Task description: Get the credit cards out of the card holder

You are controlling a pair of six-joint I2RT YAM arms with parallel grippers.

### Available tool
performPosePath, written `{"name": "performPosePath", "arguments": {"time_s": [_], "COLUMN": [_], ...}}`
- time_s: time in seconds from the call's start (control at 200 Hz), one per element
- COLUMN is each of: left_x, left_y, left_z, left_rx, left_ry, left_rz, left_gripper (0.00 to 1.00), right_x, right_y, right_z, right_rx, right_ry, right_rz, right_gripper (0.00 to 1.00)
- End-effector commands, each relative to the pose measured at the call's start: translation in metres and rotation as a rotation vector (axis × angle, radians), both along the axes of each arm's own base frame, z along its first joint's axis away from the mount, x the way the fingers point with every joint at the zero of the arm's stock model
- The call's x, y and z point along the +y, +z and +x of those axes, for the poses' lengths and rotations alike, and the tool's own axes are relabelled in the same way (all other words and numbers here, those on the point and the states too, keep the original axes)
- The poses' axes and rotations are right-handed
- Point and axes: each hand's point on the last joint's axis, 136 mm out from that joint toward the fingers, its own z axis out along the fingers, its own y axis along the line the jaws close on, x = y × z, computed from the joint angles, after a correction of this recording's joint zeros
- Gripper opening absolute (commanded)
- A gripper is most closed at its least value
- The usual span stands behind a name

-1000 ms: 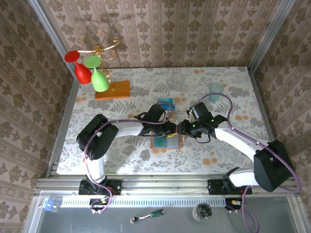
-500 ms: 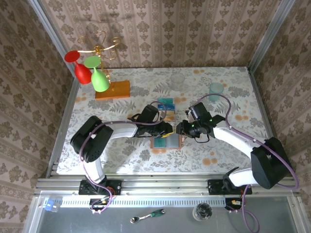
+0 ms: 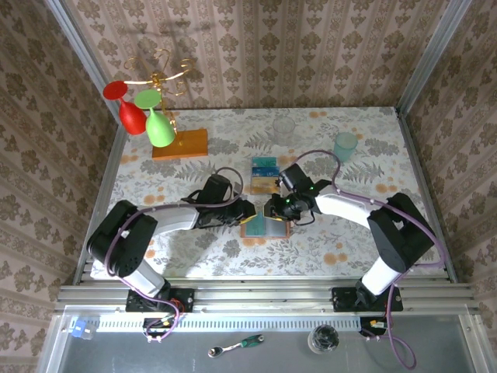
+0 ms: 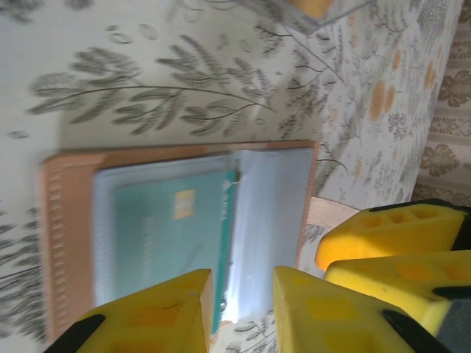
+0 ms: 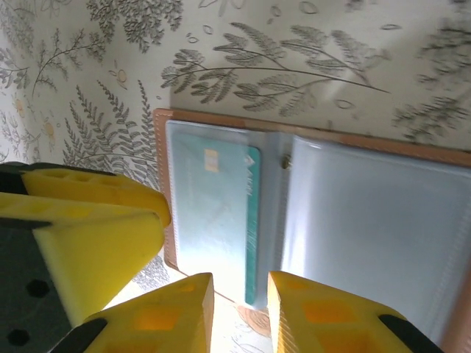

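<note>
1. The card holder (image 3: 265, 227) lies open and flat on the bench (image 3: 349, 233), between the two arms, with its fold running away from the arm bases.
2. One teal card (image 4: 169, 243) sits in the clear pocket of the left half. A strip of its long edge is bare beside the fold (image 5: 252, 220).
3. Blue and teal cards (image 3: 265, 167) lie loose on the bench just beyond the holder.
4. The left claw (image 3: 247, 210) hangs over the holder's near part. Its jaws are parted by a narrow gap (image 4: 243, 294) and straddle the rim near the fold, with nothing visibly clamped.
5. The right claw (image 3: 272, 208) is just beside it. It is likewise slightly parted (image 5: 239, 294), with the card's short end lying toward its gap.
6. The card's long axis runs parallel to the fold and points at both claws.
7. The bare edge faces the fold, so the card probably has to slide sideways toward the right half. That would likely suit the right claw, with the left pinning the holder.
</note>
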Motion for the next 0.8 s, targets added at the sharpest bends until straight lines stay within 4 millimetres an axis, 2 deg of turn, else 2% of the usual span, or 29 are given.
{"name": "performPosePath", "arguments": {"time_s": [0.0,0.125,0.275,0.63,0.795], "left_x": [0.014,0.023,0.023,0.025,0.024], "left_y": [-0.005,-0.013,-0.017,-0.018,-0.014], "left_z": [-0.002,-0.005,-0.006,-0.009,-0.007], "left_rx": [-0.016,-0.003,0.006,0.01,0.004], "left_ry": [0.009,0.018,0.017,0.017,0.017], "left_rz": [0.036,0.052,0.053,0.059,0.056], "left_gripper": [0.26,0.25,0.25,0.23,0.21], "right_x": [0.017,0.022,0.019,-0.005,-0.007], "right_y": [0.001,-0.005,-0.016,-0.053,-0.06], "right_z": [0.006,0.008,0.005,-0.006,-0.011], "right_rx": [0.01,0.024,0.042,0.074,0.071], "right_ry": [0.012,0.014,0.016,0.002,0.019], "right_rz": [0.041,0.049,0.033,-0.059,-0.055], "right_gripper": [0.27,0.27,0.26,0.25,0.24]}}
